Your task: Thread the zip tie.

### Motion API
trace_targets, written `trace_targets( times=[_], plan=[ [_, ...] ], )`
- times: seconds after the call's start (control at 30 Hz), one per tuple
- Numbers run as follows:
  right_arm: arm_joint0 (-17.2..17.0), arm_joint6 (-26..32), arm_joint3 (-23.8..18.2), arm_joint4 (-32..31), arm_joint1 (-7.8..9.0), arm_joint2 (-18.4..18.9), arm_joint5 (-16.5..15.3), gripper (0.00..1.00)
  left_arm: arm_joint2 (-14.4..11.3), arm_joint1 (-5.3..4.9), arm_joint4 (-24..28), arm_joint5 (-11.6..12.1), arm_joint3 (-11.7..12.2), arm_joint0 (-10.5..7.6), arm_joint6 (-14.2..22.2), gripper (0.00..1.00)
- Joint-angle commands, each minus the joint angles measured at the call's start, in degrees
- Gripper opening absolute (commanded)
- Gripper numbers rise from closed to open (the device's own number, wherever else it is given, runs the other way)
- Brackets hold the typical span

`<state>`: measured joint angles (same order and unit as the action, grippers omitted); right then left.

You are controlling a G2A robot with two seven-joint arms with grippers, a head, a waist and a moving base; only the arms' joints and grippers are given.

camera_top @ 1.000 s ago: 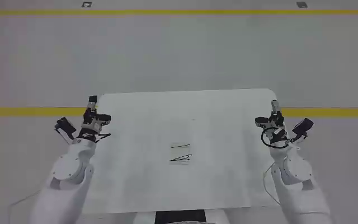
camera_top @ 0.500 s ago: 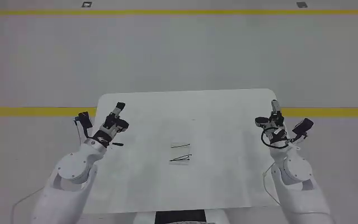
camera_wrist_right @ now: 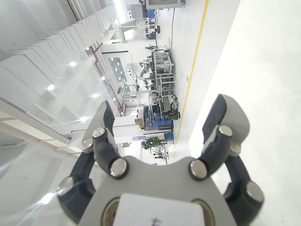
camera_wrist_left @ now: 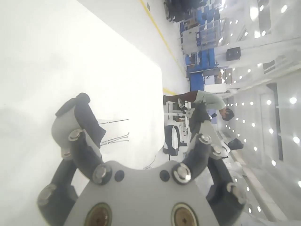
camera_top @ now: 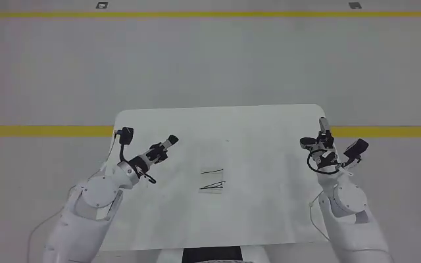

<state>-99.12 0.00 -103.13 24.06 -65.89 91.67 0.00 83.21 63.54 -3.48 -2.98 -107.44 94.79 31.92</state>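
The white bench (camera_top: 263, 125) spreads beneath my left end effector (camera_top: 170, 140), whose fingers are spread wide with nothing between them. My right end effector (camera_top: 322, 123) hangs at the bench's edge, on the far side from the left one, also wide open and empty. The thin black zip ties (camera_top: 212, 185) lie flat on the bench ahead of my left end effector, between the two, well apart from the right.

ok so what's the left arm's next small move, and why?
Probably slide the left gripper over the zip ties and lower it. It is open and empty, short of them; they lie loose on the table, untouched. The right gripper, also open, sits farther off at the table's edge.
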Motion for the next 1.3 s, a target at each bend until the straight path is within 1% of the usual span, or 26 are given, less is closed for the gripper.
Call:
trace_targets(
  times=[0.0, 0.2, 0.27, 0.3, 0.47, 0.5, 0.57, 0.63, 0.67, 0.7, 1.0, 1.07, 1.13, 1.23, 1.27],
  plan=[
    [0.0, 0.0, 0.0, 0.0, 0.00, 0.0, 0.0, 1.00, 0.0, 0.01, 0.1, 0.0, 0.0, 0.01, -0.1, 1.00],
    [0.0, 0.0, 0.0, 0.0, 0.00, 0.0, 0.0, 1.00, 0.0, 0.01, 0.1, 0.0, 0.0, 0.01, -0.1, 1.00],
    [0.0, 0.0, 0.0, 0.0, 0.00, 0.0, 0.0, 1.00, -0.9, -0.08, -1.3, 1.2, -1.0, -0.30, 1.6, 1.00],
    [0.0, 0.0, 0.0, 0.0, 0.00, 0.0, 0.0, 1.00, -1.7, -0.27, -4.1, 2.0, -1.1, -0.85, 3.5, 1.00],
    [0.0, 0.0, 0.0, 0.0, 0.00, 0.0, 0.0, 1.00, -6.1, -0.77, -14.3, 3.6, -1.1, -4.61, 10.1, 1.00],
    [0.0, 0.0, 0.0, 0.0, 0.00, 0.0, 0.0, 1.00, -7.5, -0.85, -16.8, 4.0, -1.1, -5.59, 11.6, 1.00],
    [0.0, 0.0, 0.0, 0.0, 0.00, 0.0, 0.0, 1.00, -9.5, -0.96, -20.1, 4.3, -0.7, -7.42, 14.3, 1.00],
    [0.0, 0.0, 0.0, 0.0, 0.00, 0.0, 0.0, 1.00, -12.1, -1.07, -24.7, 5.4, -0.1, -9.66, 17.4, 1.00],
    [0.0, 0.0, 0.0, 0.0, 0.00, 0.0, 0.0, 1.00, -13.4, -1.14, -27.1, 6.4, 0.1, -10.65, 19.2, 1.00],
    [0.0, 0.0, 0.0, 0.0, 0.00, 0.0, 0.0, 1.00, -14.4, -1.27, -30.9, 8.3, -0.3, -11.72, 19.6, 1.00],
    [0.0, 0.0, 0.0, 0.0, 0.00, 0.0, 0.0, 1.00, -14.4, -1.27, -30.9, 8.3, -0.3, -11.72, 19.6, 1.00],
    [0.0, 0.0, 0.0, 0.0, 0.00, 0.0, 0.0, 1.00, -15.0, -1.25, -31.2, 9.2, -0.9, -11.83, 19.4, 1.00],
    [0.0, 0.0, 0.0, 0.0, 0.00, 0.0, 0.0, 1.00, -16.5, -1.30, -33.8, 10.7, -1.3, -12.63, 19.9, 1.00],
    [0.0, 0.0, 0.0, 0.0, 0.00, 0.0, 0.0, 1.00, -19.2, -1.21, -36.2, 11.3, -1.6, -14.56, 21.7, 1.00],
    [0.0, 0.0, 0.0, 0.0, 0.00, 0.0, 0.0, 1.00, -20.4, -1.09, -36.6, 11.0, -1.3, -15.32, 22.3, 1.00]
  ],
)
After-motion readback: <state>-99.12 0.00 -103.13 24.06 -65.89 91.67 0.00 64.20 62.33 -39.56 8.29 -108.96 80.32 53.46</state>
